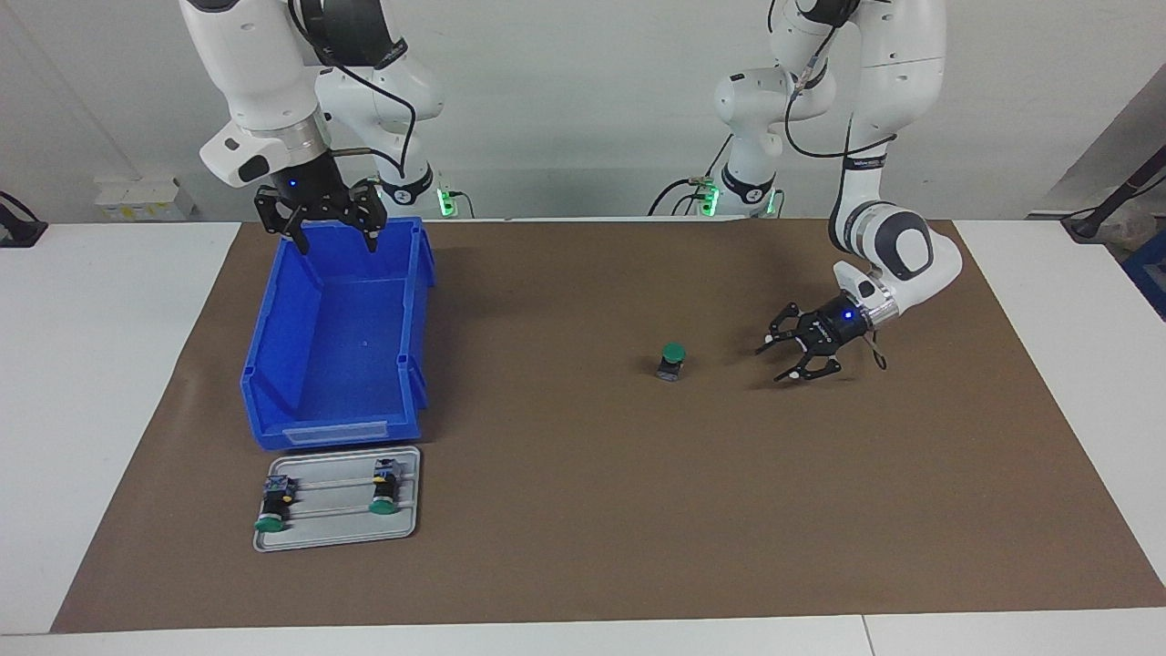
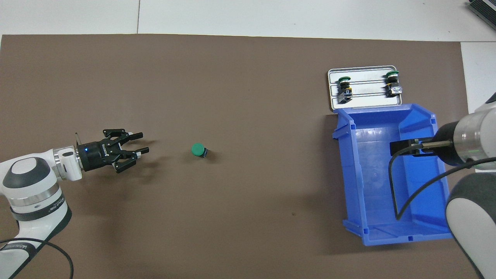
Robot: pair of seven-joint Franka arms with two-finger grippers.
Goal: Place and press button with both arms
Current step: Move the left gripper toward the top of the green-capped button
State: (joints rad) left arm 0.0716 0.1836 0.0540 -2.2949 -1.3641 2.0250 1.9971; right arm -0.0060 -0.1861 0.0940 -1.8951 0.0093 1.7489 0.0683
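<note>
The right gripper (image 1: 332,239) hangs from a steeply bent white arm over the tray-side half of the blue bin (image 1: 273,364), wrist pointing straight down, jaws spread wide with nothing in them. From overhead, that gripper's black fingers show beside its cable and wrist. The bin is glossy moulded plastic, open-topped, with ribbed walls and a bare floor.

The left gripper (image 1: 788,351) lies low and nearly level over the brown mat (image 1: 583,547), its wrist turned toward the button (image 1: 672,361); its jaws stand partly open and empty, well apart from the button. The button stands upright on the mat near the bench's middle, round green cap up on a dark barrel; its lower block is hard to make out.

Farthest from the robots, touching the bin's end or just beside it, a shallow grey metal tray (image 1: 410,524) with rounded corners holds two more buttons (image 1: 273,506) (image 1: 383,487) lying on their sides.
</note>
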